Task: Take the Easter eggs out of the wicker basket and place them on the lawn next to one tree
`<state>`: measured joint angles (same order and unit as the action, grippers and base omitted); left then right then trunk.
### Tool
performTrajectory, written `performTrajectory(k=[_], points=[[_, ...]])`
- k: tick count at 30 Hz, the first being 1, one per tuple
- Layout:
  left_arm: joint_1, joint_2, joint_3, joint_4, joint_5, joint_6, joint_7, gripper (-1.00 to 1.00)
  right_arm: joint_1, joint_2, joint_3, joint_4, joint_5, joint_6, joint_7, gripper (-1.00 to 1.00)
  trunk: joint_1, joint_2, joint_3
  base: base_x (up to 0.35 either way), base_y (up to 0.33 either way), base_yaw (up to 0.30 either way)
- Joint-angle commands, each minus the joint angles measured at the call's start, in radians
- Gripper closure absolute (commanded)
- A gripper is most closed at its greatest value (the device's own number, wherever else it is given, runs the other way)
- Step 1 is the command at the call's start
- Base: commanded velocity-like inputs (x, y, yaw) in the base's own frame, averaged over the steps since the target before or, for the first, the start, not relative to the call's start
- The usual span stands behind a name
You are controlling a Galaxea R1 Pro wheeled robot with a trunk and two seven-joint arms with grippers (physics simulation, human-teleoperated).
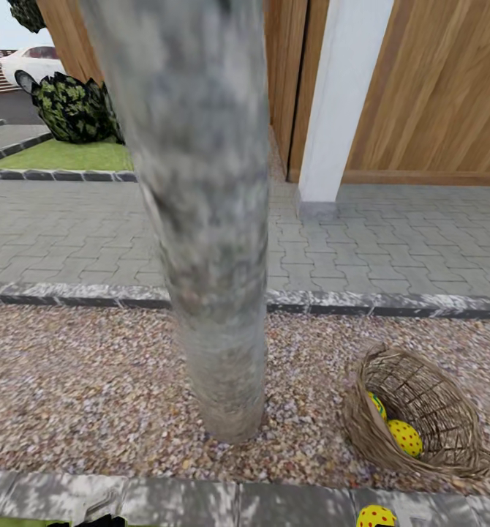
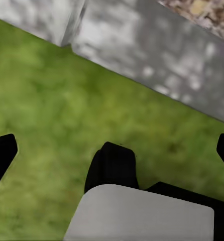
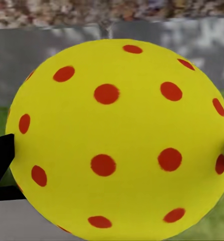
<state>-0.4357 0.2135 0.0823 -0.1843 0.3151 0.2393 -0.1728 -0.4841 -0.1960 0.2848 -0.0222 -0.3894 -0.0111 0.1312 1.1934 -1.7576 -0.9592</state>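
1. The right gripper [image 3: 112, 150] is closed on one Easter egg [image 3: 117, 138]; its dark fingertips [image 3: 0, 158] press the egg's two flanks, and the yellow shell with red dots takes up nearly all of the right wrist view.
2. In the head view that held egg [image 1: 377, 517] pokes up at the bottom edge, over the grey stone kerb [image 1: 289, 505], just on the near side of the wicker basket [image 1: 420, 417].
3. The basket lies tipped on the pebble gravel strip [image 1: 77, 388] with two eggs [image 1: 404, 437] inside it (one half hidden behind the other).
4. The tree [image 1: 208, 241] stands in the gravel to the left of the basket and the held egg, so the carry runs leftward along the kerb; I judge the right arm the one to finish it.
5. The left gripper [image 2: 112, 150] is open and empty, over the lawn [image 2: 51, 115] just beside the kerb.
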Motion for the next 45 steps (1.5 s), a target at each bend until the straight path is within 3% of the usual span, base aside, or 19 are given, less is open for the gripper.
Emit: performTrajectory(k=[1, 6, 19, 32, 39, 45], points=[[0.0, 0.0, 0.008, -0.001, 0.001, 0.008, -0.004, -1.0, -0.001, -0.001, 0.008, 0.001, -0.011, -0.001, 0.003, 1.0, 0.0, 0.0, -0.001, 0.149, 0.308, 0.0], [0.0, -0.002, 0.008, -0.001, 0.001, 0.008, -0.003, -1.0, -0.001, -0.002, 0.008, 0.001, -0.011, -0.001, 0.004, 1.0, 0.0, 0.0, -0.001, 0.098, 0.257, 0.0], [0.0, -0.003, 0.008, -0.003, 0.0, 0.008, -0.006, -1.0, -0.001, 0.001, 0.008, 0.001, -0.011, 0.0, 0.004, 1.0, 0.0, 0.0, -0.001, 0.002, 0.007, 0.0], [0.0, -0.002, 0.008, -0.003, -0.002, 0.009, 0.001, -1.0, -0.001, 0.01, 0.008, 0.001, -0.008, -0.001, 0.004, 1.0, -0.05, 0.091, 0.04, -0.006, 0.0, 0.0], [0.0, -0.002, 0.008, -0.003, -0.002, 0.008, 0.001, -1.0, -0.001, 0.016, 0.008, 0.001, -0.009, -0.001, 0.003, 1.0, -0.076, 0.14, 0.067, -0.301, 0.0, 0.0], [0.0, 0.004, 0.009, -0.002, -0.001, 0.008, -0.002, -1.0, -0.001, 0.016, 0.008, 0.001, -0.009, -0.001, 0.003, 1.0, -0.076, 0.14, 0.067, -0.022, 0.003, 0.0]])
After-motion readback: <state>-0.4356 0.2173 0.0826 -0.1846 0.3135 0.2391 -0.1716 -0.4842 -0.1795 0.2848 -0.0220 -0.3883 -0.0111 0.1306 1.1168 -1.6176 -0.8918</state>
